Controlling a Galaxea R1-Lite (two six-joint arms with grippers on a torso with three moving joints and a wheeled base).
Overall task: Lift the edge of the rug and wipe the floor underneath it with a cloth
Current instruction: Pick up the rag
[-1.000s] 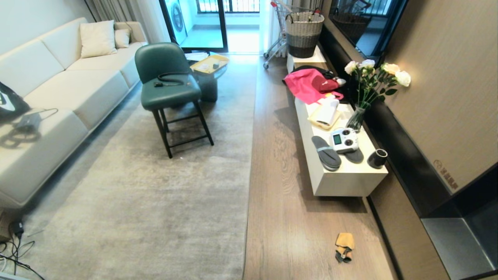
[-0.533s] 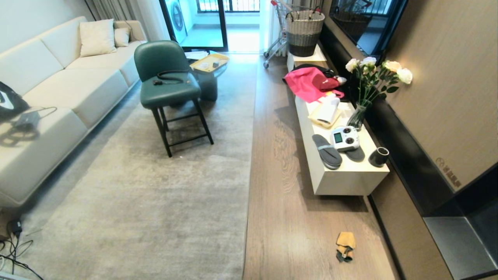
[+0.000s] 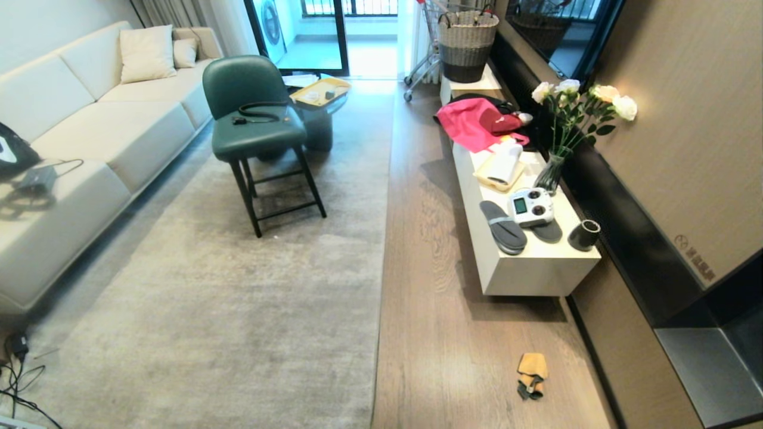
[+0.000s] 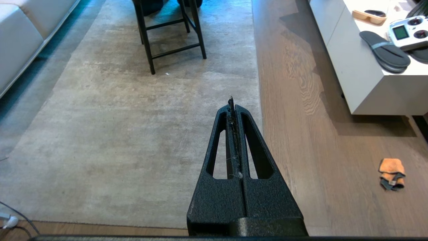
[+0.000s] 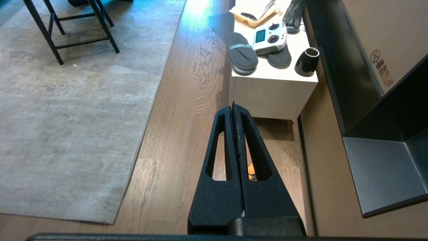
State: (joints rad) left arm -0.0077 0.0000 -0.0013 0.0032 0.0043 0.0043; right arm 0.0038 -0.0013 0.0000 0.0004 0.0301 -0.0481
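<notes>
The pale grey rug lies flat, and the rug edge (image 3: 379, 310) runs straight beside the brown wood floor (image 3: 441, 333). Its near corner (image 5: 112, 221) shows in the right wrist view. The small orange-yellow cloth (image 3: 530, 375) lies crumpled on the floor near the dark wall base, apart from the rug. Neither arm is in the head view. My left gripper (image 4: 233, 104) is shut and empty, above the rug edge (image 4: 259, 100), with the cloth (image 4: 392, 173) off to its side. My right gripper (image 5: 233, 107) is shut and empty over the floor; the cloth (image 5: 250, 170) peeks through a finger slot.
A low white cabinet (image 3: 536, 271) with slippers, a controller, a cup and a flower vase stands along the floor strip. A green chair (image 3: 256, 131) stands on the rug, a sofa (image 3: 71, 149) at the left. Cables (image 3: 18, 369) lie at the rug's near left corner.
The whole head view has shifted a little as the camera moved: the far things sit higher in the picture. Rug and cloth lie where they were.
</notes>
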